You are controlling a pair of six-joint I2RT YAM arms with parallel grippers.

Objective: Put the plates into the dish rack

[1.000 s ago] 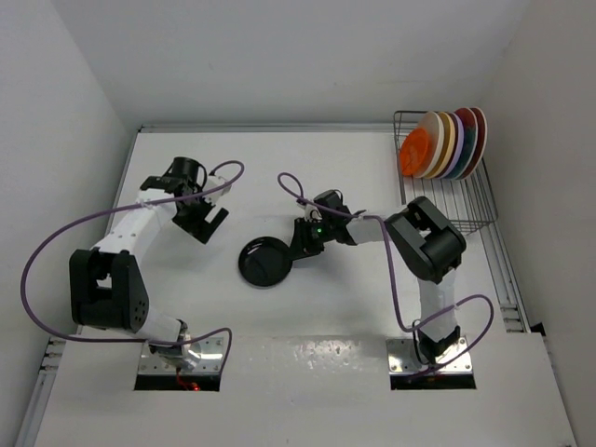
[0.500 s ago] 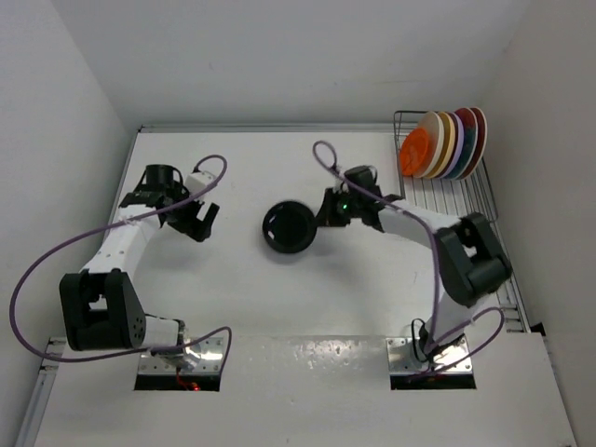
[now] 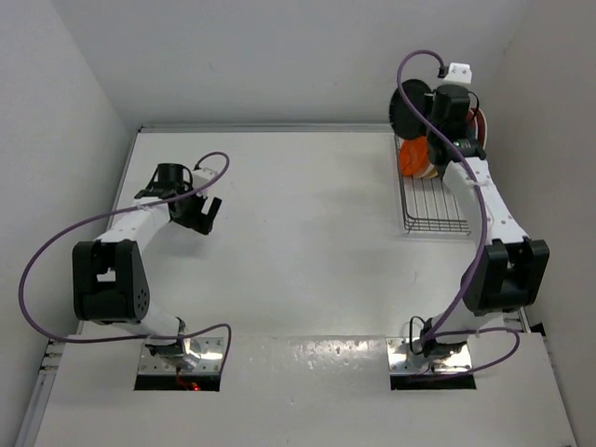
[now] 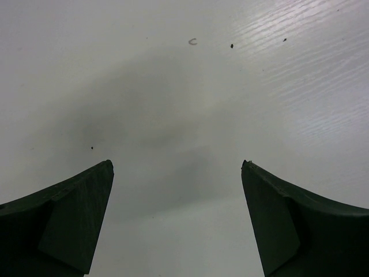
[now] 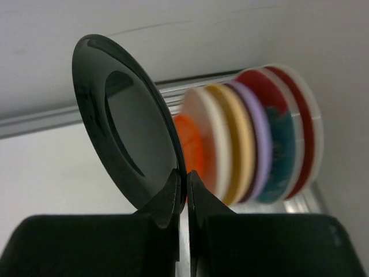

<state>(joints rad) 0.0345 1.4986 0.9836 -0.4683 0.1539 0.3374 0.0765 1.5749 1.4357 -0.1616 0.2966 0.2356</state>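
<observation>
One glossy black plate [image 5: 124, 124] is pinched by its lower rim in the right gripper [image 5: 185, 190]. The jaws are drawn narrow on the thin edge, one finger on each face. The plate is round and shallow, with a wide flat rim and a sunken centre. Its dark surface is shiny enough to carry pale reflections. It is held on edge and tilted slightly. In the top view it hangs at the far end of the dish rack [image 3: 436, 200], near the back wall.

Just behind it in the right wrist view, six more plates stand on edge in a close row, all somewhat blurred. First is an orange-red plate [image 5: 190, 144], then a cream plate [image 5: 204, 130], a yellow-orange plate [image 5: 233, 138] and a lilac plate [image 5: 259, 138]. After those come a red plate with a teal face [image 5: 281, 153] and a last red plate [image 5: 304, 135]. Whether the black plate touches the orange-red one cannot be told. The rack's near half is bare dark wire.

Well apart on the other side of the white table [image 3: 298, 233], the left gripper [image 4: 177, 164] hangs just above the surface. Its jaws are spread wide with nothing between them.
</observation>
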